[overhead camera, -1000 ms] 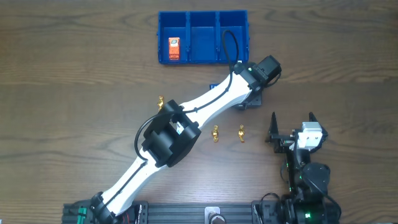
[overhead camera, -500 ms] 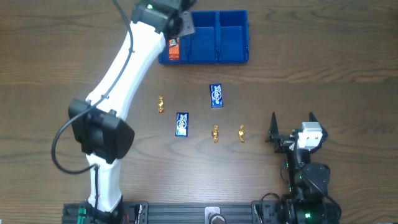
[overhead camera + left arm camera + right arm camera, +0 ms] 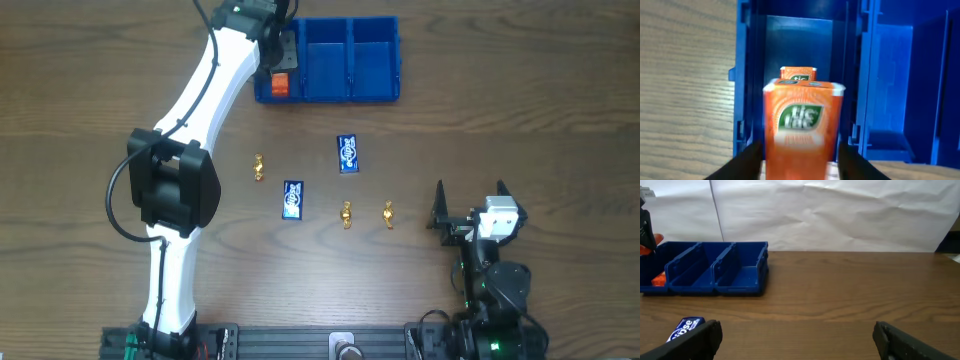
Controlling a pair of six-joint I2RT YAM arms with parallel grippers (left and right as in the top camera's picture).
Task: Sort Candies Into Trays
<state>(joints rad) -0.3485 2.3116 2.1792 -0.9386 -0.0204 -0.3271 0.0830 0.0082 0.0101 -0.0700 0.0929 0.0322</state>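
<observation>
My left gripper (image 3: 800, 162) is opening around an orange mint box (image 3: 804, 122), upright above the left compartment of the blue three-compartment tray (image 3: 742, 75). A second orange box (image 3: 797, 74) lies in that compartment. From above, the left gripper (image 3: 275, 45) is over the tray's (image 3: 327, 98) left end. On the table lie two blue-wrapped candies (image 3: 347, 153) (image 3: 293, 199) and three gold-wrapped candies (image 3: 259, 167) (image 3: 346, 214) (image 3: 388, 213). The right gripper (image 3: 470, 205) stands open near the table's front right, holding nothing.
The tray's middle and right compartments (image 3: 740, 275) look empty. A white backdrop (image 3: 840, 215) rises behind the table's far edge. In the right wrist view, a blue candy (image 3: 686, 326) lies just ahead of the open fingers (image 3: 695, 340).
The left arm swung from the table's middle right to the tray's left compartment, uncovering the two blue candies. The right arm has not moved.
</observation>
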